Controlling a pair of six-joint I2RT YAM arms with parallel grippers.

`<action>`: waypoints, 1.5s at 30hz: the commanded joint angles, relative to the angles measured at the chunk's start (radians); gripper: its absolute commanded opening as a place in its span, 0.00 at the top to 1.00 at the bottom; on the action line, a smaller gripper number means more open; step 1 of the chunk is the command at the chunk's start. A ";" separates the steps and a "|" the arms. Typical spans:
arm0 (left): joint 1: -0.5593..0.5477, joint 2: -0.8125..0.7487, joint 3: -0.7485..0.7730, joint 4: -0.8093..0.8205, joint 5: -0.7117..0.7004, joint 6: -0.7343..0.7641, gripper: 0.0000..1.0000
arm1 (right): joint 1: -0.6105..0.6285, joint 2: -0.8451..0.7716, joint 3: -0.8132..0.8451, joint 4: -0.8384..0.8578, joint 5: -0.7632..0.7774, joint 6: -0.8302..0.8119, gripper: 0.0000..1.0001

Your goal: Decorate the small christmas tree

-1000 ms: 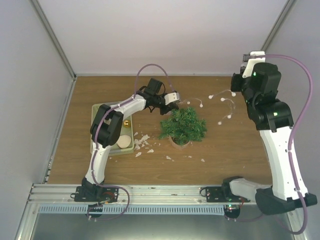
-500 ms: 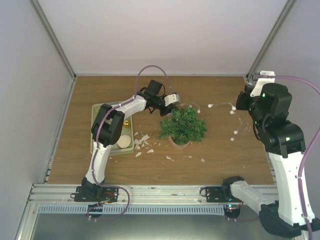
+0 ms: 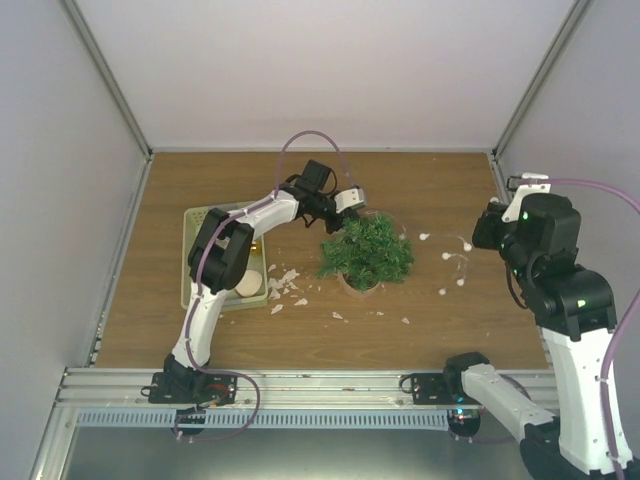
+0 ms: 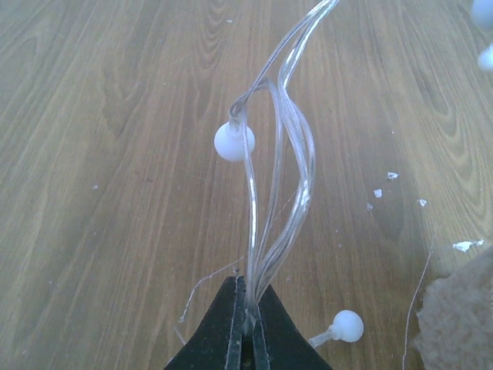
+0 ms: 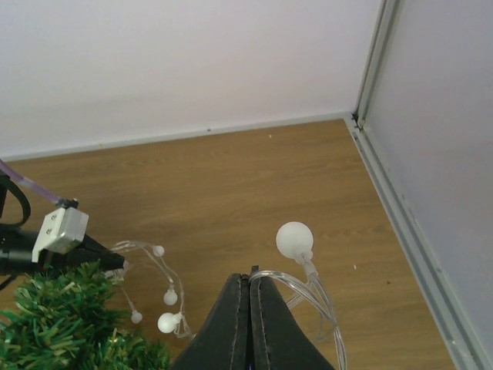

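- The small christmas tree point(image 3: 366, 252) is standing upright around the middle of the wooden table point(image 3: 450, 190), with its little pot just peeking out at the near side.
- The left gripper point(image 4: 248, 312) is up against the far-left edge of the tree. Its fingers are pinched tight on a few strands of a clear light string point(image 4: 283, 146), and one white bulb point(image 4: 233, 142) hangs just past the tips.
- The right gripper point(image 5: 249, 279) is off to the right of the tree, near the side wall. Its fingers are also squeezed together on the same string, with a bulb point(image 5: 294, 239) sticking up right beside them.
- The rest of the string droops between the tree and the right arm, bulbs dotted over the wood.
- A pale green tray point(image 3: 186, 262) sits left of the tree, with white scraps point(image 3: 285, 285) scattered on the table between them.
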 commanded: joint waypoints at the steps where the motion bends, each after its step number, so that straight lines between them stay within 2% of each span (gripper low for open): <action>1: -0.017 0.032 0.033 0.001 0.036 -0.025 0.97 | -0.004 -0.024 0.003 -0.063 0.031 0.031 1.00; 5: -0.018 0.032 0.029 0.002 0.035 -0.028 0.97 | -0.003 -0.046 0.036 -0.110 0.005 0.038 0.99; 15: -0.020 0.015 0.014 -0.018 0.036 -0.023 0.95 | -0.003 -0.118 0.035 -0.159 -0.236 0.076 1.00; 24: -0.027 0.022 0.017 -0.020 0.027 -0.026 0.94 | -0.003 -0.145 0.004 -0.236 -0.320 0.080 0.99; 31: -0.029 0.024 0.030 -0.021 0.026 -0.028 0.92 | -0.003 -0.203 -0.057 -0.250 -0.520 0.031 1.00; 45: -0.033 0.029 0.043 -0.026 0.020 -0.028 0.91 | -0.003 -0.218 -0.203 -0.114 -0.733 -0.008 0.99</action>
